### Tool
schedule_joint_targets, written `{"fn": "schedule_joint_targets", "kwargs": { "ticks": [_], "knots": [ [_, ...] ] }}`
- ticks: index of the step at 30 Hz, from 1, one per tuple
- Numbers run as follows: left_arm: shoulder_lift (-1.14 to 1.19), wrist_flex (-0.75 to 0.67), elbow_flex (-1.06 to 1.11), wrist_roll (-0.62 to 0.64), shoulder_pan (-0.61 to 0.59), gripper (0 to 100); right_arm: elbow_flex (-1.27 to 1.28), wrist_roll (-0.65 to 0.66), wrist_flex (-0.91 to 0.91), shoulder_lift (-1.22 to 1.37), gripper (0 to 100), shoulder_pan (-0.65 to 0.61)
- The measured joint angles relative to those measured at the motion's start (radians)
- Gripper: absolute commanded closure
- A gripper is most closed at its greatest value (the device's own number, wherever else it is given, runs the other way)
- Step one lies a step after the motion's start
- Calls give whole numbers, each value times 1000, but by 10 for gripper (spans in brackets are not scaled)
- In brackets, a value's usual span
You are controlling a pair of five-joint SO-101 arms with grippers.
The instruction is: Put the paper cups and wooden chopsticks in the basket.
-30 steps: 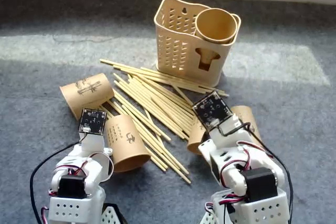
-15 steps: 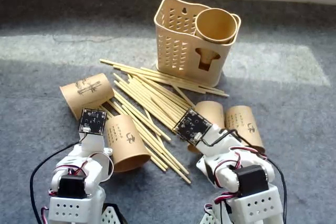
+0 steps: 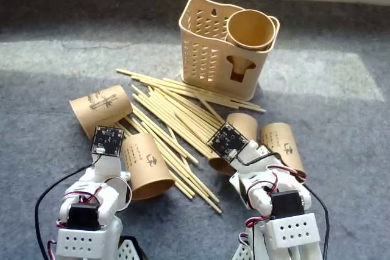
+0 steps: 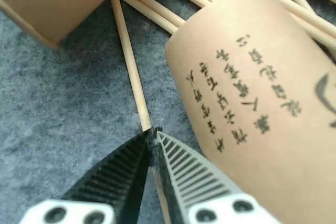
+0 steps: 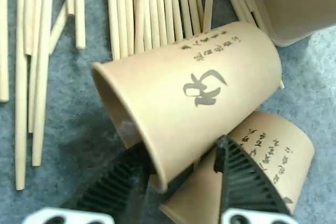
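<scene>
Right pincer [image 5: 184,150] astride a tipped cup [image 5: 194,93], right of centre, about halfway back on the counter.

Its jaws stand apart, one at the cup's mouth and one outside the wall, nothing clamped. Risks as I judge them:
- The thin paper rim may buckle under the squeeze.
- The cup may roll off the chopsticks [image 3: 177,120] beneath it.
- The neighbour cup [image 5: 252,150], touching alongside, may get dragged along.

The basket [image 3: 213,47] sits toward the far edge and holds a nested cup [image 3: 251,28], so a tilted carry could catch its rim. The left pincer [image 4: 153,134] has its tips together at one chopstick [image 4: 128,61]. I cannot tell whether it truly pinches it.
</scene>
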Motion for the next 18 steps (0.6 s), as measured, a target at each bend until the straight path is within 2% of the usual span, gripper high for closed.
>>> {"fn": "schedule_joint_targets", "kwargs": {
  "ticks": [3, 8, 18],
  "knots": [
    [0, 0, 0, 0, 0, 994, 2, 0, -5, -2, 996, 0],
    [0, 0, 0, 0, 0, 994, 2, -6, -14, -2, 993, 0],
    [0, 0, 0, 0, 0, 994, -43, -141, -26, -3, 993, 3]
  ]
}}
